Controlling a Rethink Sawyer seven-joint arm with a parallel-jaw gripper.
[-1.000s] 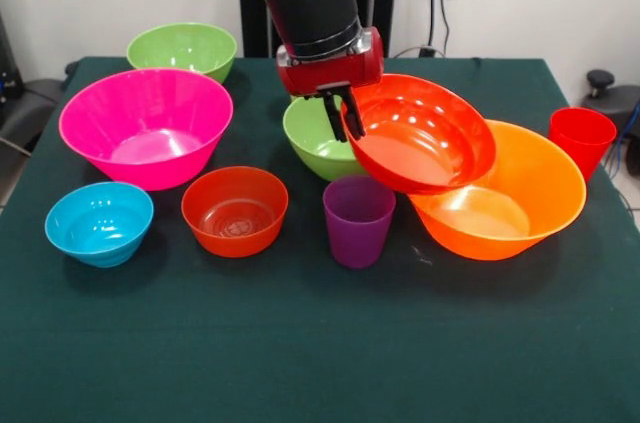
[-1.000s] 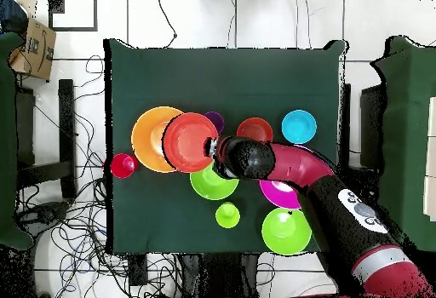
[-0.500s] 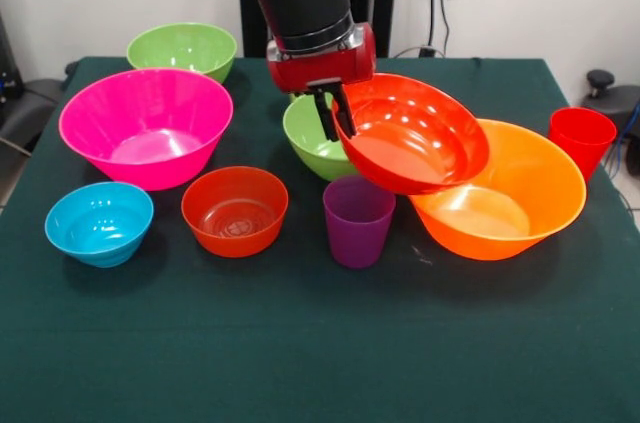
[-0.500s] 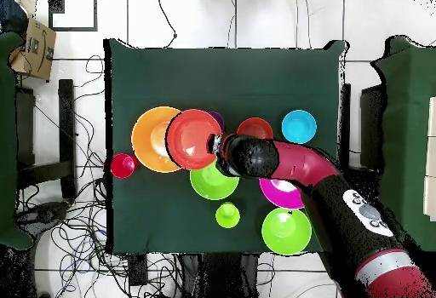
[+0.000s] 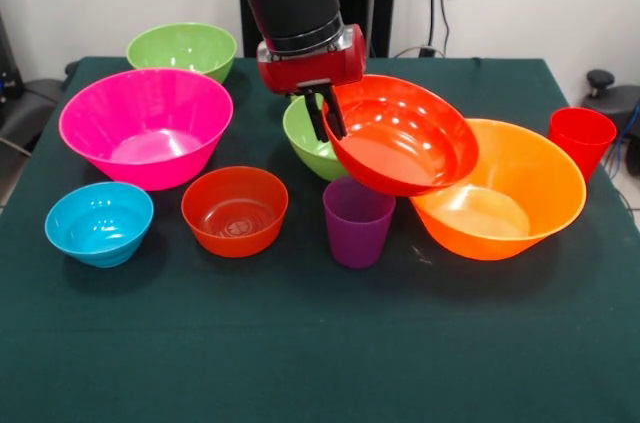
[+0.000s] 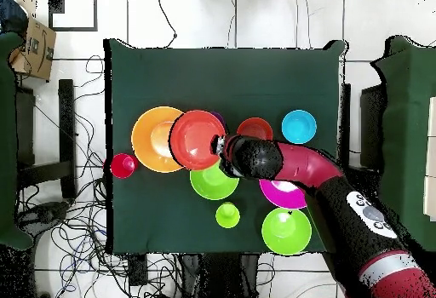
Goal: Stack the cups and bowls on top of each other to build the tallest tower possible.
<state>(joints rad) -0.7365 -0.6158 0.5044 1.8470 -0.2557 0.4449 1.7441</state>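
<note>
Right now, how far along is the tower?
Done: nothing is stacked yet; the pink bowl, blue bowl, purple cup and red cup each stand alone. In hand: the gripper holds the red-orange bowl by its rim, tilted in the air beside the big orange bowl. Left: every stacking step.

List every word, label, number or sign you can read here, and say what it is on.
No text can be read.
Cardboard box on the floor: a dark printed mark, too small to read.
Robot arm: a white patch with dark marks, too blurred to read.
The bowls, cups and table carry no lettering.
</note>
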